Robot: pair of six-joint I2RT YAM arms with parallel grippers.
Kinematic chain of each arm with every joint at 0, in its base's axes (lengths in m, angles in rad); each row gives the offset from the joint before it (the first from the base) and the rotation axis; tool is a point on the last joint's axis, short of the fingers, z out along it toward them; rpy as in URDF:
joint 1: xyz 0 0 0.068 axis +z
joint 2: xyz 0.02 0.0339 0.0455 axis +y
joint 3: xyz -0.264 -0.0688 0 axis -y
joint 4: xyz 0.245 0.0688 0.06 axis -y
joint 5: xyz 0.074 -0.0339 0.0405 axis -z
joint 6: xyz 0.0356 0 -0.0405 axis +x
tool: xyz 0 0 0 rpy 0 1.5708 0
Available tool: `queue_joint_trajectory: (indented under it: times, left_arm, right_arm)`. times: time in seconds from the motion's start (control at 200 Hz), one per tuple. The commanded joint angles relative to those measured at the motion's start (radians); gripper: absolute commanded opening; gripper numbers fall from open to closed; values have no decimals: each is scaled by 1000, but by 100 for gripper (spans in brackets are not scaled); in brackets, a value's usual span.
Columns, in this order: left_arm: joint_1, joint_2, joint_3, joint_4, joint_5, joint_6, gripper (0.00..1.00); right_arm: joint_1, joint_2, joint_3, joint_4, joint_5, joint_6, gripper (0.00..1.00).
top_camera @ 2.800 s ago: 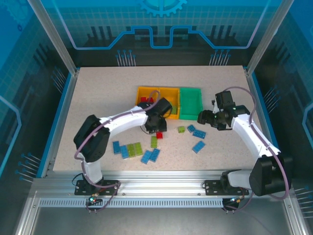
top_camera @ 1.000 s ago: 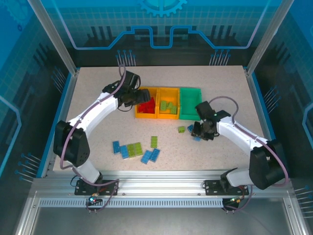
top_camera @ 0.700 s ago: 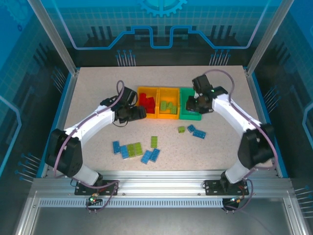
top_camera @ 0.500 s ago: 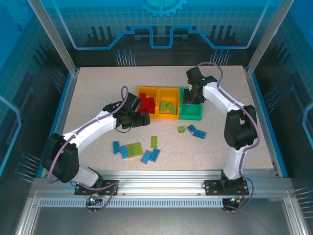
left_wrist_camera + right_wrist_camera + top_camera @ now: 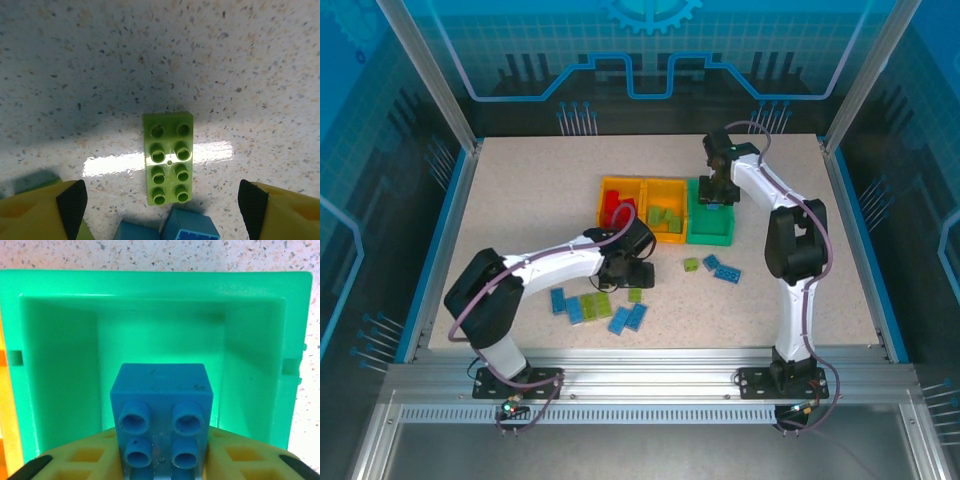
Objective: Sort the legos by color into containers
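Observation:
Three joined containers stand mid-table: an orange bin [image 5: 603, 205] with red legos [image 5: 617, 210], an orange bin [image 5: 665, 184] with green legos [image 5: 665, 216], and a green bin [image 5: 710, 237]. My right gripper [image 5: 716, 190] hangs over the green bin [image 5: 60, 365]. In the right wrist view this gripper [image 5: 162, 442] is shut on a blue lego [image 5: 161, 390], studs facing the camera. My left gripper [image 5: 630, 272] is low over the loose bricks. It [image 5: 162, 205] stands open, its fingertips [image 5: 72, 202] either side of a light green lego [image 5: 168, 157] lying flat.
Loose legos lie in front of the bins: a green one [image 5: 691, 264] and two blue ones [image 5: 711, 262] [image 5: 727, 273] to the right, and a cluster of blue and green ones [image 5: 595, 308] to the left. Blue bricks [image 5: 167, 227] touch the green one's near end.
My left gripper has swung from beside the red bin down and right to the loose bricks. My right gripper carried the blue lego from the table up over the green bin.

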State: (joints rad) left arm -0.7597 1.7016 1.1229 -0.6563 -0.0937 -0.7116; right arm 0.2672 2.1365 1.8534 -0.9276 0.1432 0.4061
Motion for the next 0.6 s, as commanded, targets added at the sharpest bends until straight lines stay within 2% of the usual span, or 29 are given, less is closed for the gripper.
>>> queue_joint_trajectory:
  times: [0.0,0.295,0.495,0.595]
  left_arm:
    - [-15,40,56,-42,-20,-33,82]
    - [-35,144,104,-49,0,-38,74]
    - [-34,187,105,-67,2,-52,70]
    - [-33,193,93,-52,5,-58,64]
  right_arm:
    - [-8,17,32,-50,-18,-21,51]
    - [-8,-55,-28,-20,-45,-16,58]
    - [-8,-159,-116,15,-61,-9,63]
    - [-8,-219,-167,29,-68,-6,64]
